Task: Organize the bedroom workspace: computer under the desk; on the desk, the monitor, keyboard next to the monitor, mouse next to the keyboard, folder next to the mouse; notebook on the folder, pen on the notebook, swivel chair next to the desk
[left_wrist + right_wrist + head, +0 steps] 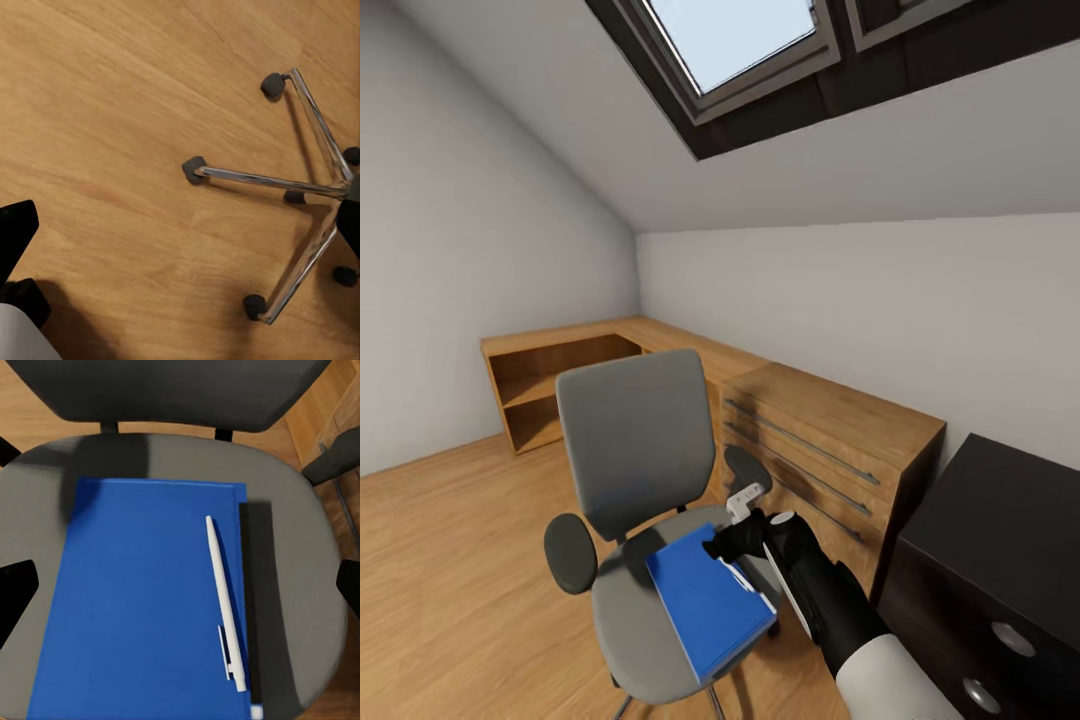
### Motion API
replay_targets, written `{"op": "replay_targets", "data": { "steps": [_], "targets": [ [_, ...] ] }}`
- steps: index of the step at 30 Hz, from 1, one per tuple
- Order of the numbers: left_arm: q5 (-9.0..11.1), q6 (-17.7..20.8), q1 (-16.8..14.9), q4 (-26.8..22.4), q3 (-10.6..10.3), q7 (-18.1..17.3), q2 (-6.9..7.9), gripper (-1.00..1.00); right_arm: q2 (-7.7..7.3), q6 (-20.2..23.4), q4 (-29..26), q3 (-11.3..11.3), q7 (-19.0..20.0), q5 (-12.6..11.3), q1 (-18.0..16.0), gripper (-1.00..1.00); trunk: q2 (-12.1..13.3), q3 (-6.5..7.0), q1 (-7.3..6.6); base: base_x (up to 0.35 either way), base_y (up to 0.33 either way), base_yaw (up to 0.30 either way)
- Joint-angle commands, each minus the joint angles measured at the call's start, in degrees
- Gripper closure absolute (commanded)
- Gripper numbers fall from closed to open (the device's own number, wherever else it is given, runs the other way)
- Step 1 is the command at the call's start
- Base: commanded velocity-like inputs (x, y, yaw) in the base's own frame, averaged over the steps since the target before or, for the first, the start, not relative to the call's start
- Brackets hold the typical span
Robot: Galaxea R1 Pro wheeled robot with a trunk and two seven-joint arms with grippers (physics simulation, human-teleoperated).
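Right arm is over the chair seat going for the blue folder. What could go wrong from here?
1. A white pen lies loose on the folder; tilting the folder during the lift would likely roll it off onto the floor.
2. The swivel chair stands on castors, so pressing down or sideways with the right gripper may roll or spin it.
3. The folder lies flat on the padded seat, so getting a finger under its edge looks hard.

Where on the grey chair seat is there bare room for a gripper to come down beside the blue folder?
Bare grey padding on the swivel chair seat borders the bright-blue folder on the armrest side, with a strip behind it below the grey backrest. The folder's top is crowded only by the white pen along one edge. The right gripper hovers over the folder's far end.
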Motion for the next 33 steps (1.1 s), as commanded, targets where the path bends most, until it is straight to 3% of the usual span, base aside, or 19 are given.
{"op": "replay_targets", "data": {
  "steps": [1,7,11,14,33],
  "targets": [
    [0.59,-0.55,-0.01,-0.12,-0.21,0.2,0.08,-1.0,0.01,0.21,0.05,-0.02,0.43,0.61,-0.12,-1.0,-0.44,-0.23,0.23,0.0,0.0,0.0],
    [0.59,-0.66,0.04,-0.19,-0.25,0.17,0.09,-1.0,-0.07,0.0,0.6,-1.74,0.43,0.63,-0.88,-1.0,-2.85,-1.31,1.54,0.0,0.0,0.0],
    [0.52,-0.7,0.07,-0.15,-0.28,0.16,0.09,-1.0,-0.08,-1.84,1.13,-5.61,0.56,0.67,-1.27,-1.0,-4.46,-2.03,2.42,0.0,0.0,0.0],
    [0.51,-0.68,0.08,-0.07,-0.28,0.11,0.09,-1.0,-0.11,-2.86,1.64,-7.24,0.94,0.61,-1.95,-1.0,-5.66,-2.57,3.08,0.0,0.0,0.0],
    [1.32,-0.8,0.08,0.12,-0.29,0.37,-0.13,-1.0,-0.04,-3.7,5.83,-8.28,1.19,0.79,-2.97,-1.0,-13.28,-5.98,7.25,0.0,0.0,0.0]
  ]
}}
